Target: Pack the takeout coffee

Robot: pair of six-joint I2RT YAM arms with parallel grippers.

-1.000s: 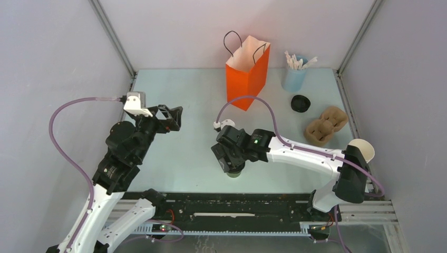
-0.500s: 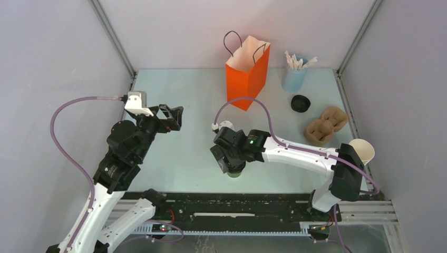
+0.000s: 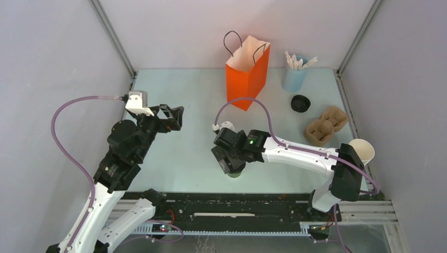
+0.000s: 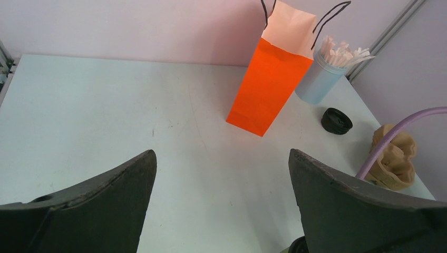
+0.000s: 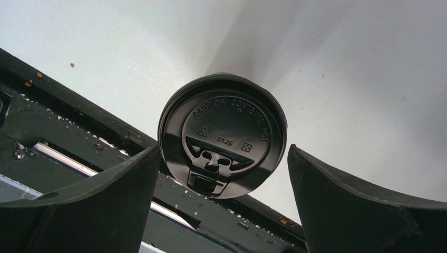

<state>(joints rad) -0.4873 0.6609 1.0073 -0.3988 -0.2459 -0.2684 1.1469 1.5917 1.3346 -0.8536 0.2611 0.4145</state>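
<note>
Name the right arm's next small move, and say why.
Probably lower the right gripper straight down. Its jaws stand open above the takeout coffee, which stands upright and roughly centred between the fingers, not yet gripped. Dropping should bring the fingers alongside the cup, ready to close.

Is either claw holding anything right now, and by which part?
Nothing is held. The right claw hangs open over the takeout coffee, not gripping it; the left claw is open and empty.
</note>
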